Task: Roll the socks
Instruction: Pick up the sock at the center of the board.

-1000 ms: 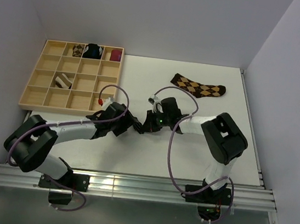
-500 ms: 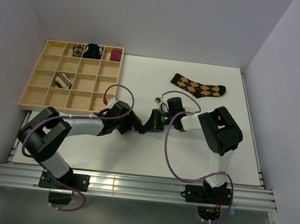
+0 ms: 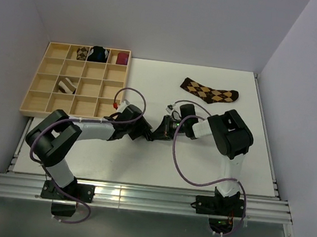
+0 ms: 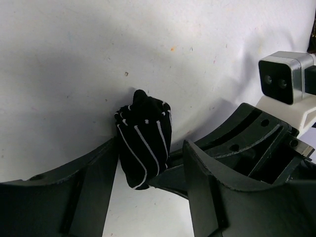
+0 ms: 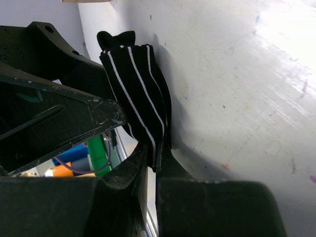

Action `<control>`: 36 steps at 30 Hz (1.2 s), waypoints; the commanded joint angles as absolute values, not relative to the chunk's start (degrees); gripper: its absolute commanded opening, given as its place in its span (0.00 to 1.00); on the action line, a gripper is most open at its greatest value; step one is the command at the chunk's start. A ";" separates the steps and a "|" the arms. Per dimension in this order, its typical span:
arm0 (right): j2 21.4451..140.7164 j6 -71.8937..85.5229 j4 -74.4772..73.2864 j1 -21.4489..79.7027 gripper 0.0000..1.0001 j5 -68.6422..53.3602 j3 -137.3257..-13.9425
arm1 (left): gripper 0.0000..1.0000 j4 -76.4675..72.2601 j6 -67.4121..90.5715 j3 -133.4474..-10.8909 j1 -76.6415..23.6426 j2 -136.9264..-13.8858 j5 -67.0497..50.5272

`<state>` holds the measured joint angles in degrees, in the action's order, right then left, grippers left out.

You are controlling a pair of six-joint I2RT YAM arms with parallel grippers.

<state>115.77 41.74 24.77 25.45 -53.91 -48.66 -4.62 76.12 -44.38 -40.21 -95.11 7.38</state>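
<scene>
The short black sock with thin white stripes point(image 4: 144, 143) is bunched into a roll standing off the white table. My right gripper point(image 5: 157, 159) is shut on its lower edge, and the sock point(image 5: 136, 89) rises from the jaws. My left gripper point(image 4: 153, 148) is open with the sock between its fingers, against the left one point(image 4: 84, 187). In the top view both grippers meet mid-table, the left point(image 3: 144, 130) and the right point(image 3: 161, 129). The brown-and-tan argyle sock point(image 3: 209, 92) lies flat at the back right. The brown-and-cream striped sock point(image 3: 66, 86) lies bundled in a tray compartment.
A wooden compartment tray point(image 3: 49, 103) sits at the back left. Its back row holds an argyle bundle point(image 3: 82, 53), a black-and-blue bundle point(image 3: 100, 54) and a maroon bundle point(image 3: 121, 58). The right wrist camera housing point(image 4: 281, 76) shows close to my left gripper.
Both arms have folded in closer to the table's middle, elbows moving inward and away from me. The two grippers have stayed together on the black sock.
</scene>
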 commanded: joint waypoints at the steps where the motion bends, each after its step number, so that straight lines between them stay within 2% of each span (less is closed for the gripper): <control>1: 118.56 42.80 23.56 24.96 0.00 -50.80 -47.55 | 0.61 1.30 75.15 -45.53 -40.69 -97.56 8.61; 14: 120.41 47.20 27.16 23.29 0.00 -50.62 -46.23 | 0.58 4.83 75.67 -47.19 -41.31 -102.04 9.05; 17: 120.50 47.64 27.51 23.29 0.00 -50.36 -46.14 | 0.49 7.20 75.50 -48.25 -41.31 -103.01 9.14; 18: 120.41 47.64 27.60 23.29 0.01 -50.27 -46.14 | 0.42 7.99 75.32 -48.43 -41.31 -103.44 9.14; 21: 119.71 47.55 27.51 23.29 0.04 -49.84 -46.14 | 0.30 9.05 74.97 -49.22 -41.40 -104.06 9.05; 24: 117.87 46.68 27.42 23.29 0.12 -49.31 -45.62 | 0.17 9.67 74.44 -50.01 -41.40 -104.68 8.88; 27: 114.19 44.75 25.94 23.29 0.26 -47.91 -45.35 | 0.03 10.02 73.83 -50.36 -41.48 -104.50 9.14; 28: 112.95 44.04 25.23 23.29 0.34 -47.38 -45.00 | 0.00 10.28 73.65 -50.62 -41.57 -104.33 9.31; 36: 92.15 30.70 6.80 23.29 0.59 -34.73 -44.73 | 0.00 15.37 69.18 -54.49 -41.48 -96.16 14.23</control>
